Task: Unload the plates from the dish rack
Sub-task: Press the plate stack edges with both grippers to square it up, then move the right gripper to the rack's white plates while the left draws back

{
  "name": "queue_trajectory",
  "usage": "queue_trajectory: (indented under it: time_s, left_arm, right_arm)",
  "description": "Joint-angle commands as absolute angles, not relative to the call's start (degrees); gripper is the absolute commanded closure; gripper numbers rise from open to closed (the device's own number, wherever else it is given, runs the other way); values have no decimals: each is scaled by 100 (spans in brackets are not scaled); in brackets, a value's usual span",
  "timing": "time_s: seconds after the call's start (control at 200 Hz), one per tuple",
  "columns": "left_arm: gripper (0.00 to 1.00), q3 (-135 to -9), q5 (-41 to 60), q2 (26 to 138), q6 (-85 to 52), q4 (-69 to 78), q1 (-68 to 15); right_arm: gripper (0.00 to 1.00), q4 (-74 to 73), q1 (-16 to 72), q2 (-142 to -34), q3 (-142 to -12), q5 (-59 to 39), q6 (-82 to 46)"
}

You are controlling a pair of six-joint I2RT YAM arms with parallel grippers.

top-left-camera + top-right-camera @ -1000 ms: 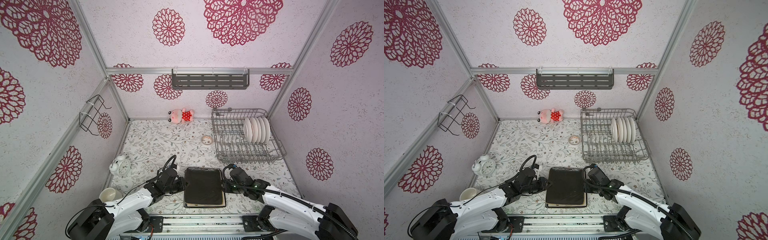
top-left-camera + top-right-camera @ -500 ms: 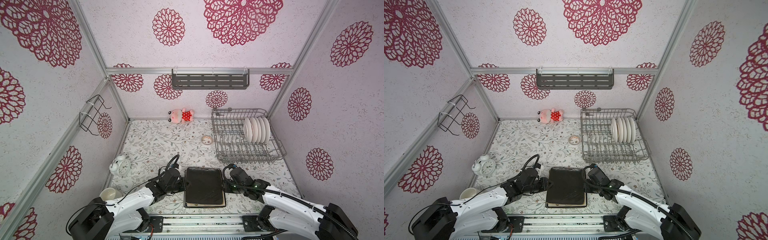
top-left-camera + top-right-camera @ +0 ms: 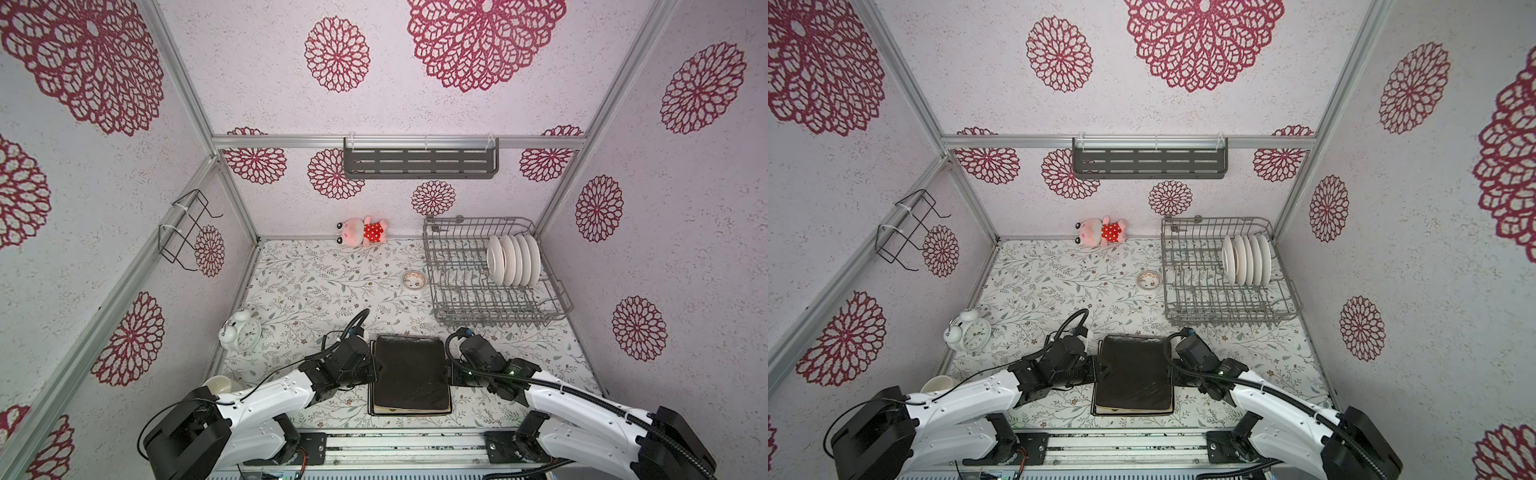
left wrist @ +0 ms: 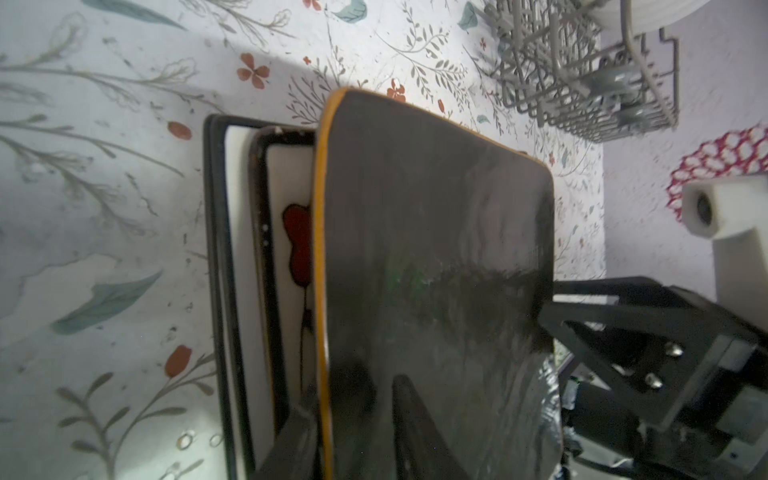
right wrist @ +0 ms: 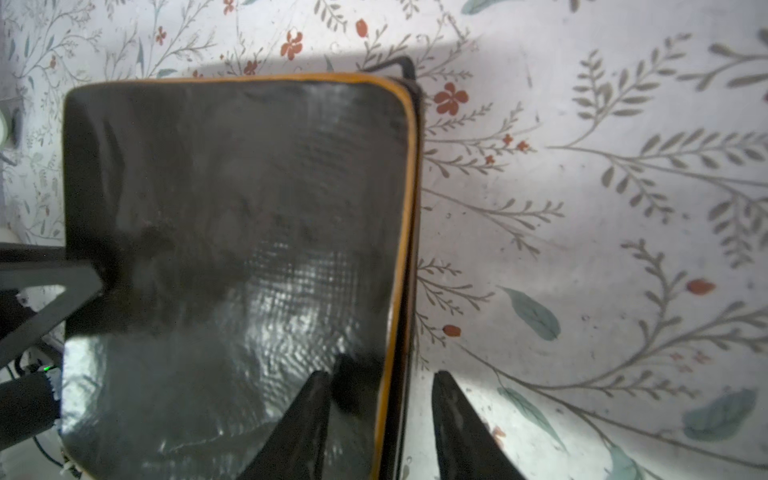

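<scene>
At the near edge of the table (image 3: 311,282), the left gripper (image 4: 353,399) and right gripper (image 5: 380,374) stand spread. Each straddles a side rim of the black square plate (image 3: 409,374) without pinching it. That plate tops a stack over a cream flowered plate (image 4: 291,232) and a white dark-rimmed plate (image 4: 237,249). Far right, the dish rack (image 3: 457,307) holds a row of round white plates (image 3: 513,259) upright. A small bowl (image 3: 414,279) sits just left of the rack. An alarm clock (image 3: 240,334) and mug (image 3: 218,384) stand at the left, and a plush toy (image 3: 362,232) lies by the far wall.

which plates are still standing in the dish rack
The round white plates, standing on edge in a row inside the dish rack. The stack of square plates, a black one uppermost, lies flat outside it.
</scene>
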State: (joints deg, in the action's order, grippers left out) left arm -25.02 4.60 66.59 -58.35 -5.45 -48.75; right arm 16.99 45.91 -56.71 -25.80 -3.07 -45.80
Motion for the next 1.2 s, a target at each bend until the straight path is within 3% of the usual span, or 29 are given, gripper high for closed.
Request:
queue_trajectory:
  time_s: [0.0,0.065,0.09,0.1,0.11,0.41,0.485,0.505,0.635,0.745,0.891,1.046,1.196]
  left_arm:
    - [50,-2265,-53,6557,-5948,-1961,-4920]
    - [41,-2300,-219,6352,-5993,-2194,-4922]
    - [19,-2327,-274,6286,-6003,-2299,-4922]
    - [5,-2333,-295,6258,-6003,-2341,-4922]
    - [1,-2341,-309,6234,-6003,-2383,-4922]
    - [3,-2878,-777,5842,-5850,-3536,-4920]
    - [2,-3230,-1036,5713,-5685,-4027,-4913]
    - [3,-3356,-1121,5670,-5610,-4194,-4913]
    - [3,-4530,-2128,5319,-4911,-5382,-4900]
    - [3,-5466,-3271,5105,-4253,-6283,-4764]
    - [3,-5669,-4181,4609,-3084,-6026,-4255]
    - [3,-5075,-4617,3949,-1730,-4918,-3623]
    - [3,-4642,-4321,3069,-1024,-4275,-3157]
  right_arm:
    - [31,2101,4579,-5307,-2839,199,-4393]
    - [21,2203,4573,-5094,-2843,360,-4315]
    - [19,2218,4575,-5028,-2851,401,-4263]
    - [19,2235,4571,-5008,-2855,421,-4239]
    - [18,2242,4577,-4985,-2860,439,-4219]
    - [16,2663,4562,-5227,-3496,905,-3284]
    - [9,2948,4555,-5209,-3881,1294,-2875]
    - [2,3010,4553,-5171,-3989,1413,-2774]
    - [1,3376,4463,-4752,-4724,2842,-2223]
    - [1,3312,3947,-4613,-5352,3311,-1617]
    - [1,3421,2799,-5281,-6338,2795,-684]
    - [1,3341,1166,-6178,-6984,1008,-291]
    - [1,2628,99,-6877,-6972,-90,-675]
